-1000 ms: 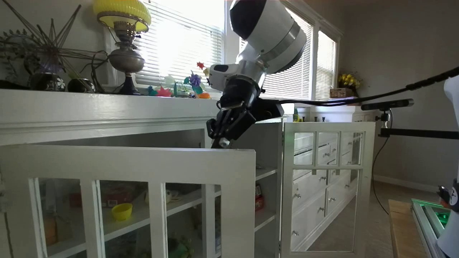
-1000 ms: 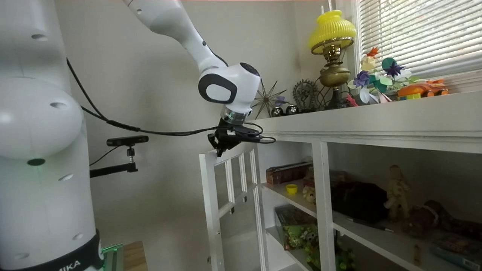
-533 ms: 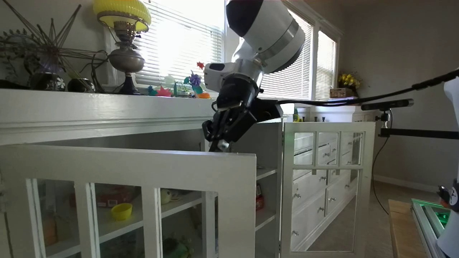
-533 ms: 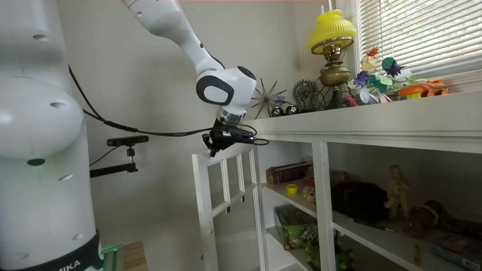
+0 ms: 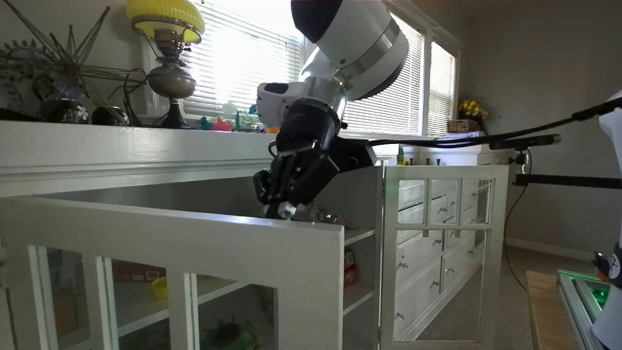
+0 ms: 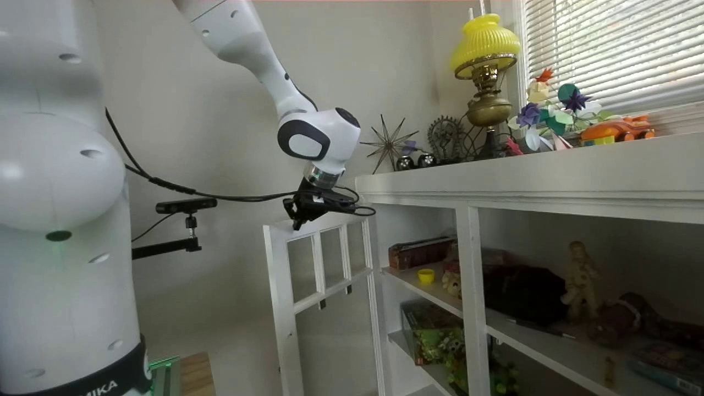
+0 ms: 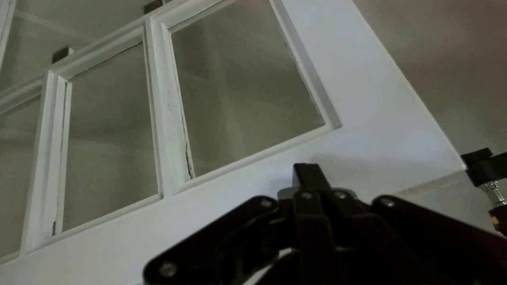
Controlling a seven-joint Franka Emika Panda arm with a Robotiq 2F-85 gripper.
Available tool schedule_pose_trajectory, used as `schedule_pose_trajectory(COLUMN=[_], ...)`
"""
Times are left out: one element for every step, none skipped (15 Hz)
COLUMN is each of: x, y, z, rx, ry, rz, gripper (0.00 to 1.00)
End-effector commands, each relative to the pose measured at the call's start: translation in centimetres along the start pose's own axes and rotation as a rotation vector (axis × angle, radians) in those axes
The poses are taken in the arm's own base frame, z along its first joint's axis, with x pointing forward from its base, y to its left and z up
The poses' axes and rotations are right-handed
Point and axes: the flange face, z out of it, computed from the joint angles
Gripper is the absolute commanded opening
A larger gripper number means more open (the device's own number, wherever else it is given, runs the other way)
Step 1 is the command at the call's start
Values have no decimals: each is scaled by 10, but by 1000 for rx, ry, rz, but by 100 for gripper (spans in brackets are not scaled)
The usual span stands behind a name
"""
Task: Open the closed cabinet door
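Jaws together, holding nothing, a claw [image 7: 312,178] faces a part-swung cabinet door [image 5: 181,271], likely stiff-framed but fragile-paned, best pushed on the top rail [image 7: 227,193] facing the claw.

In both exterior views we see white slatted blinds [image 5: 233,68], brightly backlit, above the long white cabinet [image 6: 528,179]. In an exterior view, we find another blind-covered window [image 5: 443,90] beyond the cabinet, and a bank of white drawers [image 5: 423,282] past its far end. Further off from the cabinet, a shadowed grey wall [image 5: 544,97] meets a white baseboard [image 5: 546,248] and brownish carpet [image 5: 539,263]. We notice a paler wall [image 6: 220,110] behind the cabinet's opposite end, and inside the cabinet we make out shelves [image 6: 550,360] sunk in shade.
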Motion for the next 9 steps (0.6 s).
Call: schedule_pose_trajectory(x=[23,29,35,39,45,50,56,61,68], y=[4,4,3,3,4,5,6,7,9], z=[34,45,53,61,69,76,81,86,90], rx=[6,7,10,9,10,10,10,12,12], ry=[15,9,4,1,-3,-4,-6,-5,-3], rz=[16,19,19,19,21,22,22,25,25], gripper=[0,0,0,0,0,0,0,0,0])
